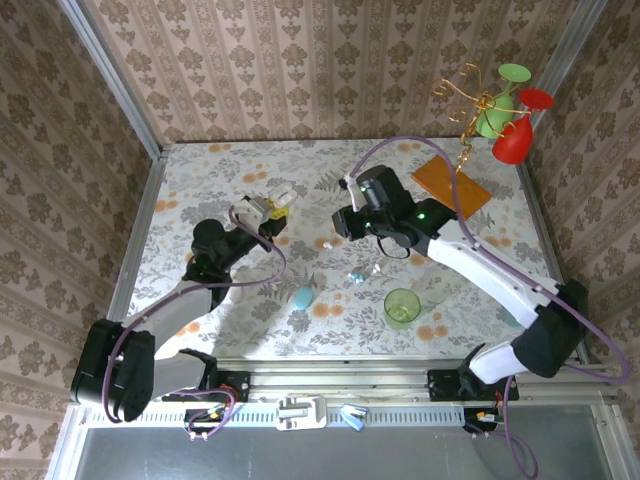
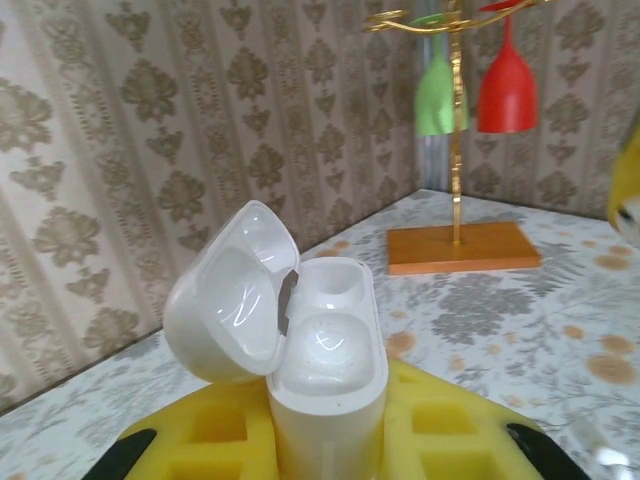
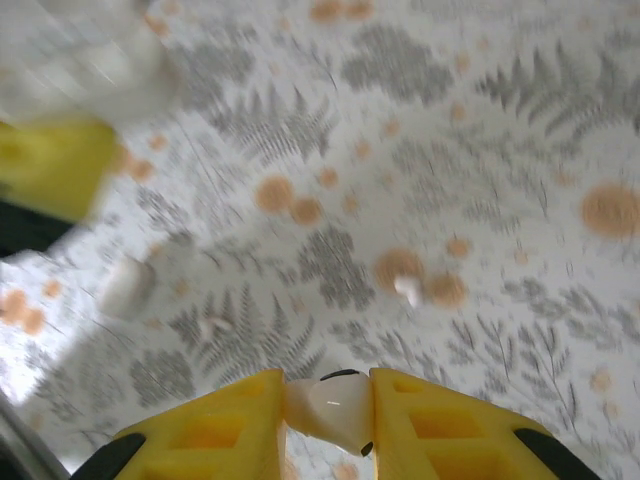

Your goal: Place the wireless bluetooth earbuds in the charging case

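Note:
My left gripper (image 2: 325, 445) is shut on the white charging case (image 2: 328, 385), which stands upright between the yellow fingers with its lid (image 2: 228, 298) hinged open to the left and both wells empty. From above, that gripper (image 1: 268, 208) hovers over the table's middle left. My right gripper (image 3: 328, 410) is shut on one white earbud (image 3: 332, 405), and from above it (image 1: 343, 218) hangs a short way right of the case. Loose earbuds lie on the table: white ones (image 1: 327, 242) (image 1: 375, 268) and a pale blue one (image 1: 355, 277). The right wrist view shows two on the cloth (image 3: 408, 290) (image 3: 213, 326).
A light-blue closed case (image 1: 302, 297) lies near the front centre. A green cup (image 1: 402, 307) stands at the front right. A gold rack with green and red glasses (image 1: 505, 115) on an orange base (image 1: 452, 186) stands at the back right. Patterned walls enclose the table.

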Motion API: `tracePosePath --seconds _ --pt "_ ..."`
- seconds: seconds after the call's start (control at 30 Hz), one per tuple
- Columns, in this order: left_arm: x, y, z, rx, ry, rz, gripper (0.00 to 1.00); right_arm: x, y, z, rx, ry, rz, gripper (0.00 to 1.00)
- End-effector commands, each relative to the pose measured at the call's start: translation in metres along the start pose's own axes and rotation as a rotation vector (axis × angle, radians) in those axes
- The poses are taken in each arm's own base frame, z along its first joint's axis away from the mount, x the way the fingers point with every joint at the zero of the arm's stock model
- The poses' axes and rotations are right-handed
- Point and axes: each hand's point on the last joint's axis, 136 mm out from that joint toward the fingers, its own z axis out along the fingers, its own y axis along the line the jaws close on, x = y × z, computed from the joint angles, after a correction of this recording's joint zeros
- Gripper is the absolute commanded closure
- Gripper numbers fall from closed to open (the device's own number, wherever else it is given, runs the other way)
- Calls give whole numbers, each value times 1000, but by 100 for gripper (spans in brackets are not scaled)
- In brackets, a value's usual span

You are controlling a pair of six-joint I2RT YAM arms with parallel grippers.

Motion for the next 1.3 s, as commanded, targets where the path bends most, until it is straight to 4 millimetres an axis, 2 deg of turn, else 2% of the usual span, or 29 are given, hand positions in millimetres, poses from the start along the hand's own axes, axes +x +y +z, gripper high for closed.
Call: tracePosePath --seconds 0.0,0.23,0.43,1.0,1.27 --pt "-13 -21 5 134 -38 -51 100 -19 22 -13 -116 -88 -52 74" --pt "-17 -53 11 321 -34 -114 100 -34 40 -19 -208 -145 -82 74" --pt "-19 -67 12 395 -21 -169 100 -38 42 -18 -216 -149 -114 74" --pt "-14 -74 13 448 0 -180 100 -45 40 -5 -186 -143 -144 75" --pt "-18 -73 12 437 -28 -163 100 -38 36 9 -168 -95 -153 75"
